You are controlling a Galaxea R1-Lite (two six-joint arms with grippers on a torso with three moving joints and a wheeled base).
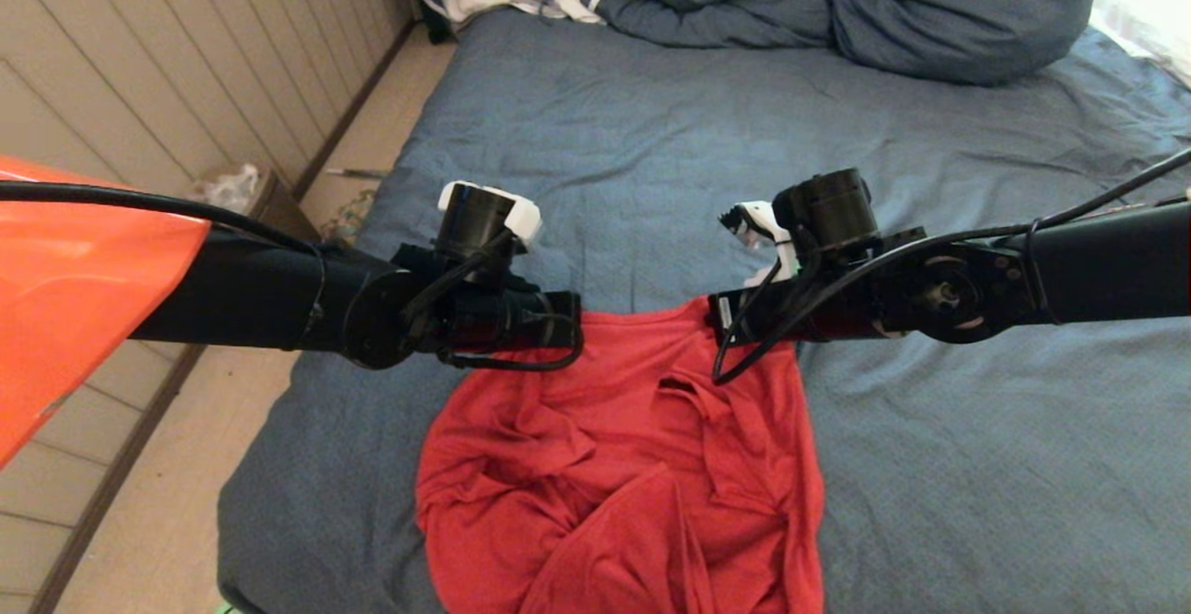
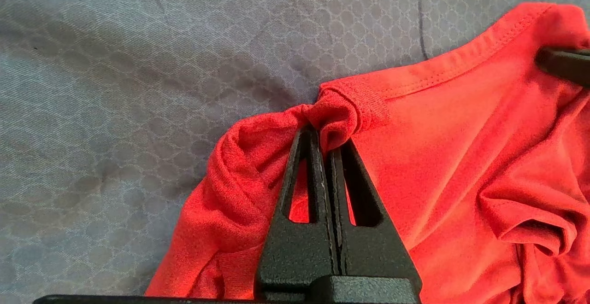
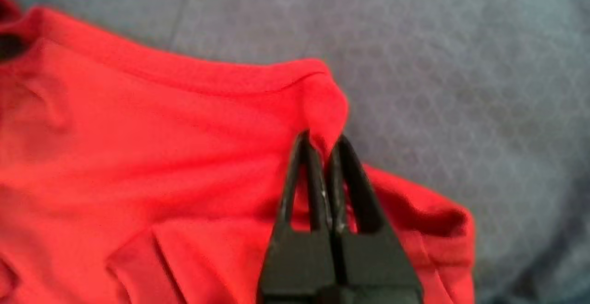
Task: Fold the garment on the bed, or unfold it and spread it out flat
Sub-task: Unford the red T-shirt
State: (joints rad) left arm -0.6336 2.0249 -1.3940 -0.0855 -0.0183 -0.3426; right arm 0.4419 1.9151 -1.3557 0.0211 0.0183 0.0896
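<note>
lying on the bed, pinched by both grippers (image 2: 326, 140) (image 3: 322, 145), red t-shirt (image 1: 623, 465)

The red short-sleeved T-shirt (image 2: 461, 156) is soft matt knit cloth with a stitched hem. The slate-blue bed sheet (image 2: 138, 87) is matt woven cloth bearing a faint honeycomb pattern. The left gripper's black plastic fingers (image 2: 304, 212) look grainy and matt.
</note>
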